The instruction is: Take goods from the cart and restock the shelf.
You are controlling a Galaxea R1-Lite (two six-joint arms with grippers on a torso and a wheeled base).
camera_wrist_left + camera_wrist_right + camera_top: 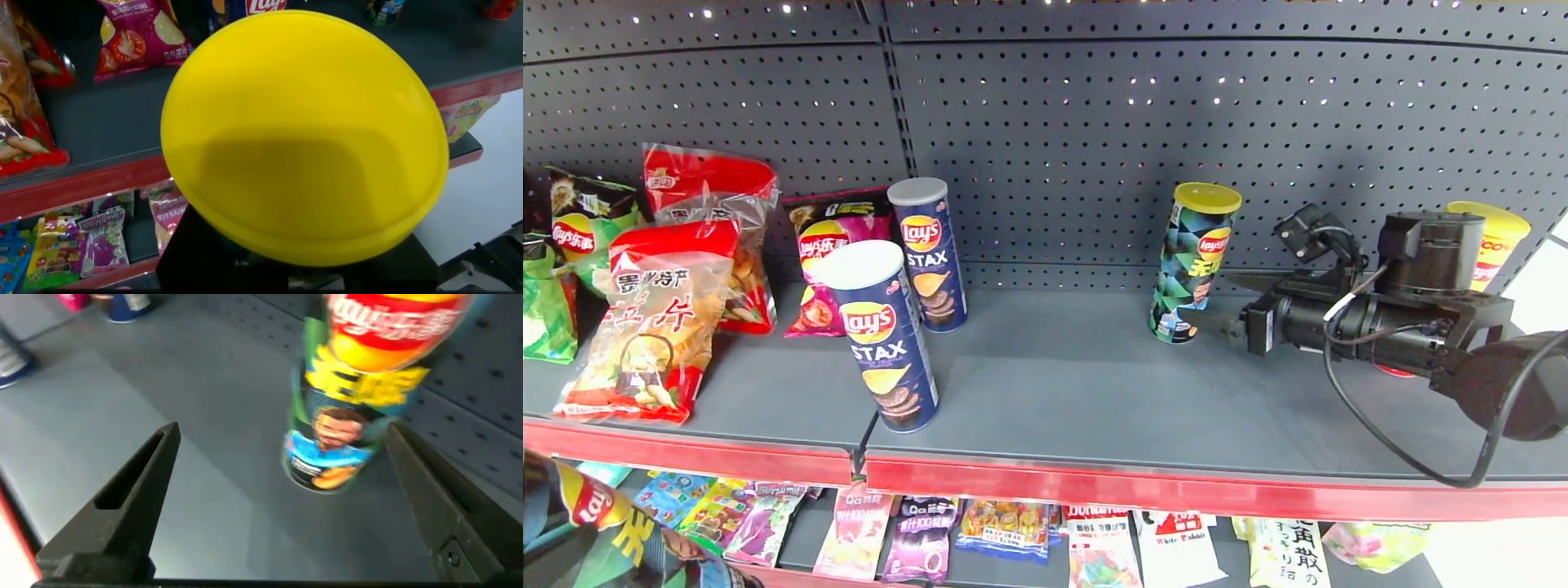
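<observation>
A green patterned chip can (1188, 261) with a yellow lid stands upright at the back of the grey shelf (1078, 384). My right gripper (1207, 298) is open at the can's lower part, one finger on each side, touching nothing. In the right wrist view the same can (343, 433) stands between the spread fingers (131, 490) of that gripper (282, 433). My left gripper holds a second chip can (580, 531) low at the left, in front of the lower shelf. Its yellow lid (302, 131) hides the left fingers.
Two navy chip cans (886, 335) (929, 253) stand left of centre, with snack bags (654, 318) farther left. A yellow can (1494, 237) stands behind my right arm. The shelf has a red front lip (1094, 482); packets (1013, 539) fill the shelf below.
</observation>
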